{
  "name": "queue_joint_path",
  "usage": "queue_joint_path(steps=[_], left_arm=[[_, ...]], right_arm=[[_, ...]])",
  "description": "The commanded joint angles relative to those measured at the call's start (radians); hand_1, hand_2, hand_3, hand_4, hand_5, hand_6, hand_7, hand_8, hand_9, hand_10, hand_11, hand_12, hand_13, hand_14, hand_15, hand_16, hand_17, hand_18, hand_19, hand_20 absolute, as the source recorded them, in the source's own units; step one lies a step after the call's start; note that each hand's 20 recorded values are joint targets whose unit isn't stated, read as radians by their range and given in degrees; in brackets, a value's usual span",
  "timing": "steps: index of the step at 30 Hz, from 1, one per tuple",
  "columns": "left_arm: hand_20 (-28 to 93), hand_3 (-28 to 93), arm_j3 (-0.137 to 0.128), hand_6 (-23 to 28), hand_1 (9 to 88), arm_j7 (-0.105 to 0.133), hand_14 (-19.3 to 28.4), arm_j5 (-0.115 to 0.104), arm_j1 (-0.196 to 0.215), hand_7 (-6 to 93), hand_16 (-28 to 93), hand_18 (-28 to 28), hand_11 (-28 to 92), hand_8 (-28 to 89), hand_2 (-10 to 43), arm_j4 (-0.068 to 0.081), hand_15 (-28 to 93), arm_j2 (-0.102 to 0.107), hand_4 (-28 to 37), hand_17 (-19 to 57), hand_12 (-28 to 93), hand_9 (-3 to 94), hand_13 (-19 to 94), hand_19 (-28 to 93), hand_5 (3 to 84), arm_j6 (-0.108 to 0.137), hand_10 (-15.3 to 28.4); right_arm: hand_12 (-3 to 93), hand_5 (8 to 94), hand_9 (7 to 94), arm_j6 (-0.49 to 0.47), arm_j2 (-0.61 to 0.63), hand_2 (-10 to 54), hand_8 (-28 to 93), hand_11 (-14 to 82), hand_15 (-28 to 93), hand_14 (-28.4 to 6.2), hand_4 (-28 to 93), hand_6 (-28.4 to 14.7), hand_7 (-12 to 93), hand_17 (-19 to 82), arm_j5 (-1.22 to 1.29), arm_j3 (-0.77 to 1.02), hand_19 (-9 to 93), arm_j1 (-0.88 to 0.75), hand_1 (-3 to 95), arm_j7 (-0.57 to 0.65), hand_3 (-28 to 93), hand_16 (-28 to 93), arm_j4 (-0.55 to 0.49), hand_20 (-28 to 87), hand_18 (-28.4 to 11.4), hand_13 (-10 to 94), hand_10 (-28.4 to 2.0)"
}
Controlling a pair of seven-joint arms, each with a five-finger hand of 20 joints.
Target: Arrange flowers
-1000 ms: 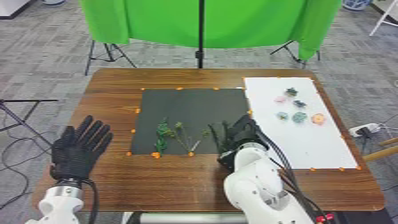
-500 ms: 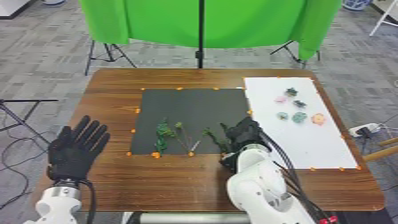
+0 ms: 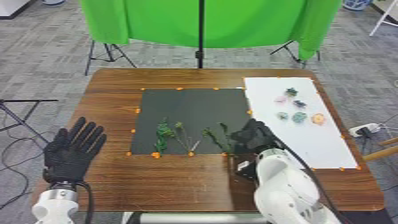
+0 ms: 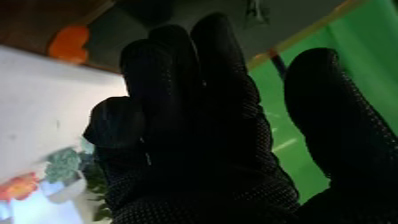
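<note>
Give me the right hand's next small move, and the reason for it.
Probably ease the right hand over the white sheet, toward the orange flower. The hand is open with nothing visible in its grasp, beside the dark mat's near right corner; green stems lie on that mat, while the flower waits on the sheet.

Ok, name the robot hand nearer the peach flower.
Right: the right robot hand is left of the peach flower; the left robot hand is farther left, beyond the dark mat.
</note>
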Motion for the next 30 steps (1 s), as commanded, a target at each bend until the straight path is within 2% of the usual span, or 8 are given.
queue_joint_path(steps=[1,4,8,16,21,24,30], left_arm=[[13,80,0.019,11.3,28.2,-0.017,17.6,0.003,0.013,6.7,-8,16.4,18,-8,13.4,0.005,35,-0.012,-28.3,-8.4,9,34.7,26,40,41.5,-0.002,16.8],[13,79,0.017,11.3,28.2,-0.02,17.6,0.009,0.013,6.7,-8,16.4,18,-8,13.3,0.006,35,-0.009,-28.3,-8.4,9,34.7,26,40,41.6,-0.007,16.8],[13,80,0.018,11.2,28.2,-0.019,17.6,0.012,0.012,6.7,-8,16.4,18,-8,13.6,0.005,35,-0.01,-28.3,-8.4,9,34.7,26,40,41.6,0.001,16.7],[13,80,0.024,11.2,28.2,-0.031,17.6,0.018,0.009,6.7,-8,16.4,18,-8,13.8,0.01,35,-0.015,-28.3,-8.4,9,34.7,26,40,41.6,-0.007,16.9],[13,80,0.022,11.3,28.3,-0.039,17.7,0.016,0.01,6.7,-8,16.4,18,-8,13.9,0.012,35,-0.022,-28.3,-8.4,9,34.6,26,41,41.6,-0.003,16.8],[13,79,0.014,11.3,28.2,-0.035,17.6,0.017,0.017,6.7,-8,16.4,18,-8,13.9,0.009,35,-0.025,-28.3,-8.4,9,34.6,26,40,41.5,0.0,16.8],[13,79,0.006,11.2,28.1,-0.026,17.5,0.016,0.025,6.7,-8,16.4,18,-8,13.9,0.006,35,-0.028,-28.3,-8.4,9,34.7,26,40,41.5,0.002,16.8]], right_arm=[[16.8,82.0,69.4,-0.1,0.032,4.9,-12,19.1,70,-19.2,-23,-5.5,22,29,0.066,0.037,91,-0.048,29.6,-0.064,80,23,-0.018,56,-27.7,57,-21.7],[16.9,84.6,69.7,-0.134,0.036,5.3,-12,19.1,70,-19.2,-23,-5.2,22,29,0.085,0.035,91,-0.052,29.4,-0.085,79,23,-0.022,56,-27.6,57,-21.8],[17.3,87.4,69.1,-0.204,0.04,5.6,-12,19.2,71,-19.3,-23,-5.0,20,29,0.08,0.018,91,-0.042,29.5,-0.102,79,23,-0.015,56,-27.3,56,-21.7],[17.5,83.8,66.4,-0.254,0.029,4.8,-12,20.1,72,-19.6,-23,-4.8,12,29,0.067,-0.043,91,0.008,30.2,-0.1,79,23,0.005,56,-26.9,53,-21.9],[17.7,82.3,66.4,-0.221,0.025,4.7,-12,20.7,72,-19.6,-23,-5.4,11,29,0.05,-0.043,91,0.01,30.3,-0.062,79,23,0.012,56,-26.9,53,-21.9],[17.7,81.8,66.4,-0.182,0.033,4.6,-12,20.7,73,-19.5,-23,-5.4,11,29,0.061,-0.032,91,0.004,30.4,-0.05,80,23,0.012,55,-26.9,54,-21.9],[17.6,83.9,67.3,-0.144,0.047,4.5,-10,21.3,73,-19.2,-23,-4.9,18,30,0.089,0.0,92,-0.011,30.4,-0.007,80,22,-0.017,55,-26.9,55,-21.8]])
